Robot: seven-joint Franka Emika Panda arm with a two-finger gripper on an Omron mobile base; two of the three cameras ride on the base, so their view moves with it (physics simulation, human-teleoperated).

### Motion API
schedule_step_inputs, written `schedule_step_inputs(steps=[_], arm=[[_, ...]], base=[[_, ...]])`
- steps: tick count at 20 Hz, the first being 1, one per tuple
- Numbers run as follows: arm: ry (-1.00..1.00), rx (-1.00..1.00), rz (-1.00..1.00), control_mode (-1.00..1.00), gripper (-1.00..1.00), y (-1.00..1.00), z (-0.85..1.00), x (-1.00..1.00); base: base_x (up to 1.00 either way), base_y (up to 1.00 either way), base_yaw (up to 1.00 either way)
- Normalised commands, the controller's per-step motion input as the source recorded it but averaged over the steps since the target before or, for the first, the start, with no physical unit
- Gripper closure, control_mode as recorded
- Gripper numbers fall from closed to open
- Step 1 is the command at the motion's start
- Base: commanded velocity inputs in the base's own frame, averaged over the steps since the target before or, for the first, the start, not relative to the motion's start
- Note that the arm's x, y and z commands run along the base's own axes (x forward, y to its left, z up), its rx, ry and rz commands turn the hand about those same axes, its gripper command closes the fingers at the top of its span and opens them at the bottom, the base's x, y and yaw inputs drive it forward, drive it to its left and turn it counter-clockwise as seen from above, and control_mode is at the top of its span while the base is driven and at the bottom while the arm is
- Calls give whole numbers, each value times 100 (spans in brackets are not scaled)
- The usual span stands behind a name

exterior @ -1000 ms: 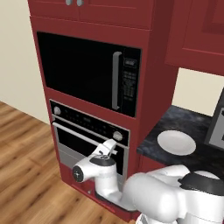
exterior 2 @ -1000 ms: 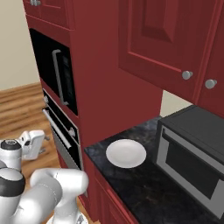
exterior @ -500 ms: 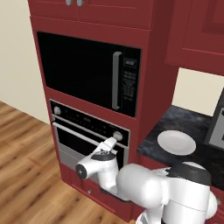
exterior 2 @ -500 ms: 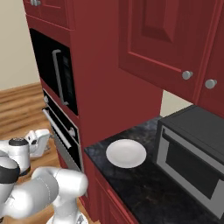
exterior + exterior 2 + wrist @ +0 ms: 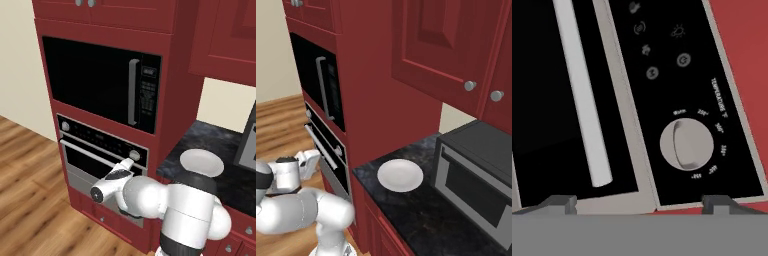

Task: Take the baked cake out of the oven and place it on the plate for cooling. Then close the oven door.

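The gripper (image 5: 131, 163) hovers jaws spread just before the closed oven door (image 5: 95, 167), near the handle's (image 5: 582, 95) right end by a knob (image 5: 686, 144). The cake is presumably inside. The fingers could graze the knob or slip off the handle's end. The plate (image 5: 400, 175) waits on the counter (image 5: 421, 210).

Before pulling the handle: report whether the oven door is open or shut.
Shut: the oven door sits flush under the control strip.
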Motion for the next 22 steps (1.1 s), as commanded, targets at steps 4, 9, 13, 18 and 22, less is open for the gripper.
schedule_step_inputs(steps=[4, 9, 13, 18, 22], arm=[[0, 0, 0, -100, -100, 1, -29, 26], [0, -1, 0, -100, -100, 2, -27, 33], [0, -5, 0, -100, -100, 14, -40, 32], [0, -9, 0, -100, -100, 24, -46, 31], [0, -7, 0, -100, -100, 19, -37, 36]], base=[[0, 0, 0], [0, 0, 0], [0, 0, 0], [0, 0, 0], [0, 0, 0]])
